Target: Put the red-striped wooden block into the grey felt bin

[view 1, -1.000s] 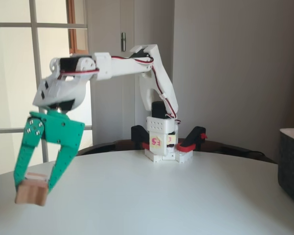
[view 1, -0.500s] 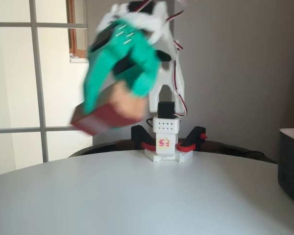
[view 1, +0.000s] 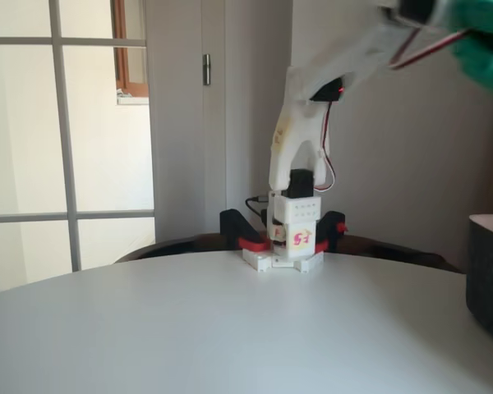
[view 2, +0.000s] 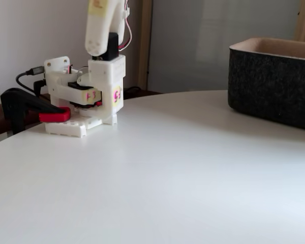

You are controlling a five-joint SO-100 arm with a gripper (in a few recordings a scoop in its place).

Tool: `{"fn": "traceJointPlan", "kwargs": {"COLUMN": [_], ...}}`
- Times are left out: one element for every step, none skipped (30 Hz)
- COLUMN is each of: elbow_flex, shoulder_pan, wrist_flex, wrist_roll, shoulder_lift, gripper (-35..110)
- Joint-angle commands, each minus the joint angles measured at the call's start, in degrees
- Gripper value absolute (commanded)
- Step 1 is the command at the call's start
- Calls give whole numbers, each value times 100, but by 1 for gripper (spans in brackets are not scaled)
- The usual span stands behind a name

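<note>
The grey felt bin (view 1: 488, 275) stands at the right edge of the white table, and its full dark wall and lighter rim (view 2: 272, 81) show at the right in the other fixed view. My arm reaches up and to the right from its base. Only a blurred green part of my gripper (view 1: 486, 39) shows, in the top right corner, high above the bin's side of the table. Its fingertips are cut off by the frame edge, so its state cannot be read. The red-striped wooden block is out of view.
The arm's white base (view 1: 289, 240) is fixed at the table's far edge with black and red clamps (view 2: 25, 104). A window and door frame stand behind at the left. The round white table (view 1: 230, 328) spreads between base and bin.
The arm lifted from low at the left, where the gripper held the block near the table, and swung up and across to the top right. Gripper tips and block have left the picture.
</note>
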State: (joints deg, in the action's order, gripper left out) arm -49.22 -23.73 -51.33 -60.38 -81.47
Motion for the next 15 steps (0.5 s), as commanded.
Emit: {"fn": "traceJointPlan", "kwargs": {"elbow_flex": [185,185,185,185,185,185,185,185,176,176,176,176,176,167,158], "shoulder_pan": [-536,-668,-800,-914,-1028,-1116,-1187,-1239,-1274,-1283,-1283,-1283,-1274,-1266,-1248], "wrist_flex": [264,378,492,580,624,633,633,633,633,633,633,633,633,624,624], "wrist_roll": [-193,-237,-246,-246,-211,-114,26,167,281,378,466,536,589,642,677], "shoulder_lift": [-202,-123,-26,88,202,334,466,606,738,879,1011,1134,1257,1354,1433], "gripper": [4,4,4,4,4,5,5,5,5,4,4,4,4,4,4]}}
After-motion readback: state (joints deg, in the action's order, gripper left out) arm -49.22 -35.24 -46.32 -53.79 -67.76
